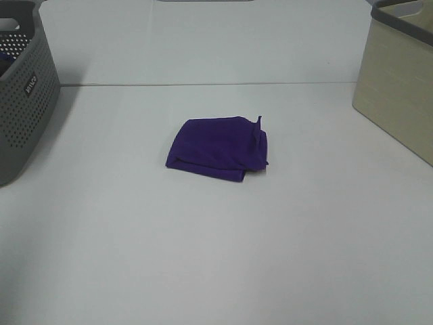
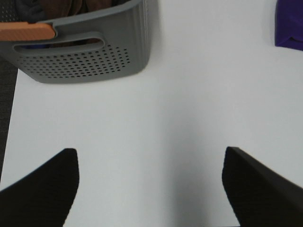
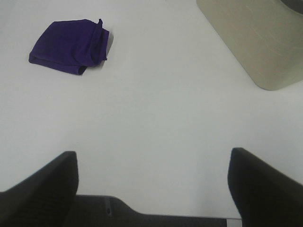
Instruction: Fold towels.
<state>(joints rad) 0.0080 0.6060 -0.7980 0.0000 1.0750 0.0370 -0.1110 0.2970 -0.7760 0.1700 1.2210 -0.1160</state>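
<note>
A: Where does the towel (image 1: 216, 148) lie?

B: Near the middle of the white bench (image 1: 216, 257), already folded into a compact packet. Its long axis runs roughly left to right. One corner sticks up untidily at the right end.

A: And the hands?

B: Neither shows in the high view, so both sit back at the near edge. The left hand (image 2: 150, 187) is spread open with nothing between its fingers, and so is the right hand (image 3: 152, 189).

A: Which is nearer the cloth?

B: Hard to call. The right wrist view takes in the whole towel (image 3: 70, 46), far and to the left of that hand. The left wrist view catches only a purple edge (image 2: 289, 23), far and to the right of that hand. I judge the loose corner faces the right arm.

A: What can't you make out?

B: No white tag is visible. The grey perforated basket (image 1: 26, 88) on the far left holds dark and brownish fabric, too cut off to name. The beige bin (image 1: 396, 88) on the far right shows nothing of its inside.
</note>
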